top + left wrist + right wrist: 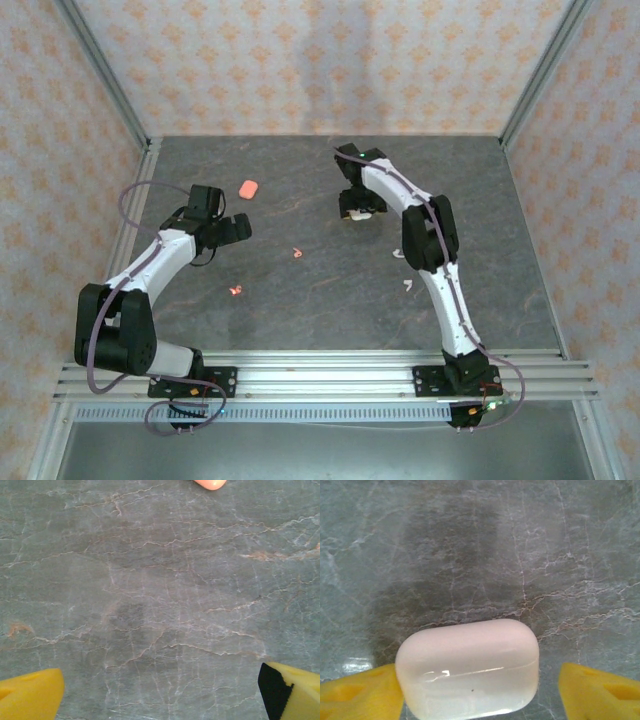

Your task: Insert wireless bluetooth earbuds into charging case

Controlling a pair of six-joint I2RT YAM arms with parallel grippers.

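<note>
We see the right gripper (480,692) lowered over the white charging case (467,667), which lies closed on the grey tabletop (470,540), toward its far middle. Its yellow fingers (600,692) stand apart on either side of the case. One is at the case's edge and the other has a strip of bare stone before it, so nothing is clamped. The left gripper (232,228) hovers over the left part of the tabletop, fingers spread wide with nothing between them. The coral-pink case (249,189) lies just beyond it. The earbuds lie loose on the tabletop, outside both cases. One coral-pink earbud (297,252) is near the middle and a second coral-pink earbud (236,291) lies nearer the arm bases. One white earbud (398,254) and a second white earbud (408,285) lie close beside the right arm
</note>
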